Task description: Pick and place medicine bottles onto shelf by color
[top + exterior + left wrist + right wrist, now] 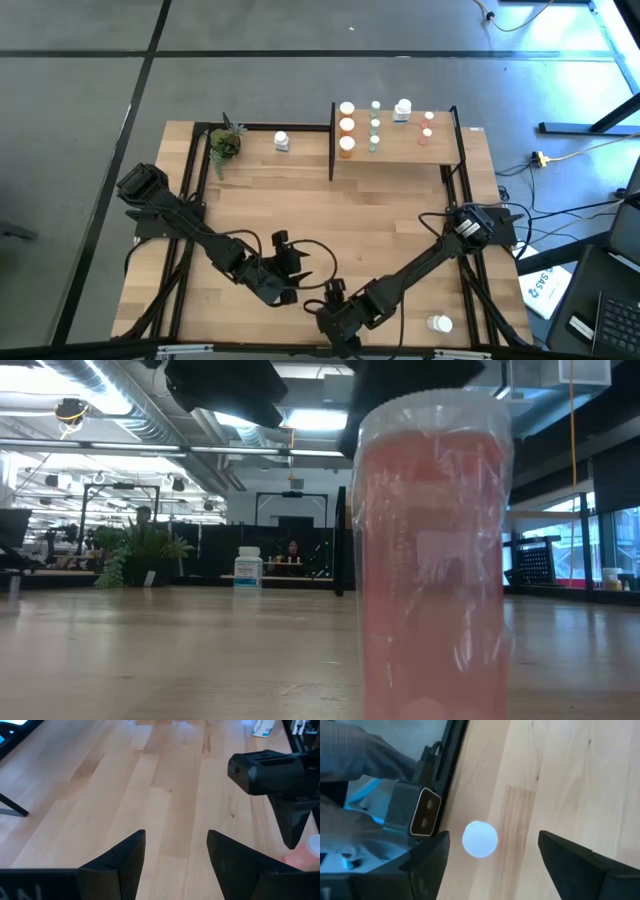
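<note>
A pinkish-red medicine bottle (435, 560) with a white cap (480, 839) stands upright on the table by its near edge, right in front of the low camera. My right gripper (492, 845) hangs open above it, one finger on either side of the cap with a gap on both sides. In the high view the right gripper (335, 298) covers this bottle. My left gripper (290, 260) is open just to its left, with nothing between its fingers (125, 855). The shelf (400, 150) at the far side carries orange (346, 125), green (374, 125), white (402, 110) and pinkish (427, 128) bottles.
One white bottle (282, 141) stands on the table left of the shelf, beside a small potted plant (225, 145). Another white bottle (440, 323) stands near the near right corner. The low camera's housing (420, 817) sits at the table's near edge, close to the right gripper.
</note>
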Tool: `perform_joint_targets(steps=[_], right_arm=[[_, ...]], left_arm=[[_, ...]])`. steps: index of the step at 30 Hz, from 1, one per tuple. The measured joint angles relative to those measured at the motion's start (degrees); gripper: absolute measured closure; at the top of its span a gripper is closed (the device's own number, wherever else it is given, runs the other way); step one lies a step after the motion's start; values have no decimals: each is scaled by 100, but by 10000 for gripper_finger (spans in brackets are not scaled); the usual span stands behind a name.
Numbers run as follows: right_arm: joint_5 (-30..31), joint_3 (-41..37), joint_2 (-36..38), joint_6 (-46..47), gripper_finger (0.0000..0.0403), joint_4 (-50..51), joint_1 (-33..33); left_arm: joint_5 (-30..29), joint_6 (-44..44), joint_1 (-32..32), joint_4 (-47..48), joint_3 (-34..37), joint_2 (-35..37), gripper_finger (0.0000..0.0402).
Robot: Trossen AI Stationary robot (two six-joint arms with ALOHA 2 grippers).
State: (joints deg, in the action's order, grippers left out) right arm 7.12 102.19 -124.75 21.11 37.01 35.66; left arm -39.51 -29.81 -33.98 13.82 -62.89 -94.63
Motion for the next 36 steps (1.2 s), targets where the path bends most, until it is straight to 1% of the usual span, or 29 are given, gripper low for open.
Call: perform_joint_targets(steps=[3,8,31,34,36], right_arm=[[-9,0,-1,219,96,78,4],[153,0,-4,244,96,64,17],[76,-13,-374,218,96,-166,80],[78,-13,-378,159,102,-180,80],[78,-13,-378,112,113,-198,80]], left_arm=[[2,1,41,0,0,0,195],[1,1,100,-2,0,0,195],[0,1,122,-57,-4,2,195],[1,0,122,-59,-4,2,195],[0,0,122,-59,-4,2,195]])
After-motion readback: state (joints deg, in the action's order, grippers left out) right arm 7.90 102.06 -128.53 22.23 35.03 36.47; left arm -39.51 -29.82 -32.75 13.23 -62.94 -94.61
